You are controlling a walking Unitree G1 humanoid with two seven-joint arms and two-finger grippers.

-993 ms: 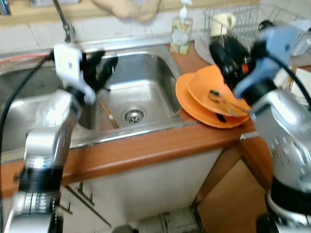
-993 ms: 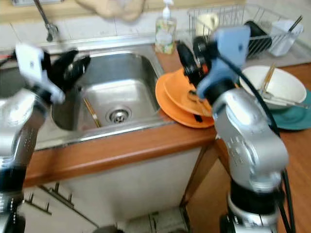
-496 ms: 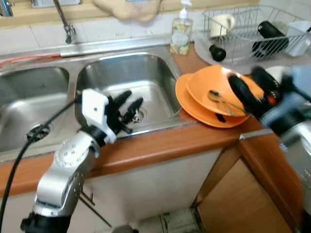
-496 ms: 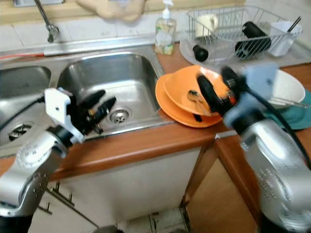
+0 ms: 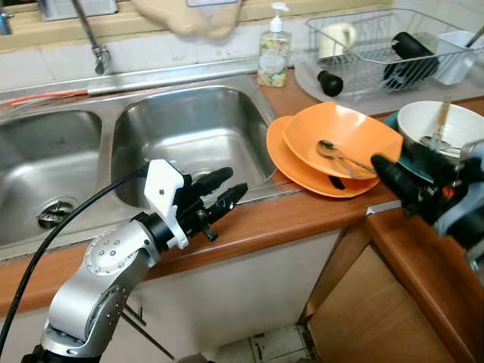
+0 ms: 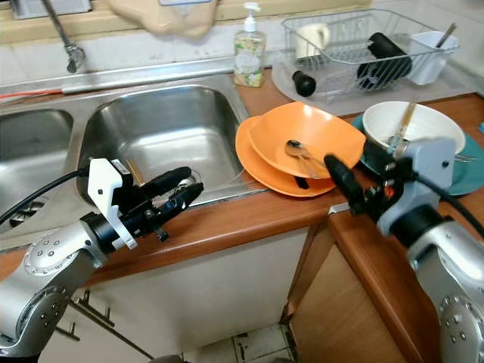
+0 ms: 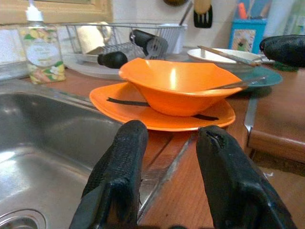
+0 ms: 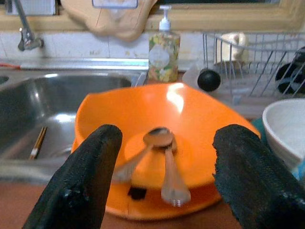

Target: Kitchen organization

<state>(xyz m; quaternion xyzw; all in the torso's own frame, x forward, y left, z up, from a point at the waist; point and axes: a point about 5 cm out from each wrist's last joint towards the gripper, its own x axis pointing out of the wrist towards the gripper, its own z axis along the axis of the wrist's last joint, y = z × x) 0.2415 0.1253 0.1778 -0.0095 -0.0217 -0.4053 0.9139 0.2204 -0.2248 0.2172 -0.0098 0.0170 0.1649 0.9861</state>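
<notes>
Both arms dropped since 1 s ago; left pincer [image 5: 223,198] now over counter [image 5: 249,227] edge by sink [image 5: 189,128], fingers apart, empty. Right pincer [image 8: 164,176] wide apart, empty, faces orange bowl [image 5: 340,140] w/ spoons [image 8: 167,162] straight ahead, handles toward it; right arm nearer.

The wooden counter [image 5: 249,223] is brown w/ a steel double sink [image 5: 189,136] set into it. The sink takes up the left part, w/ a thin strip of wood along the front edge. Right of the sink, near the front edge, an orange plate [image 5: 299,168] lies on the wood w/ an orange bowl [image 5: 340,140] on it. By the back edge, at the sink's right back corner, stands a soap bottle [image 5: 273,47]. Further right at the back is a wire dish rack [image 5: 378,45] on a tray. At the right edge a teal plate [image 6: 469,170] lies w/ a white bowl [image 6: 412,128] on top.
</notes>
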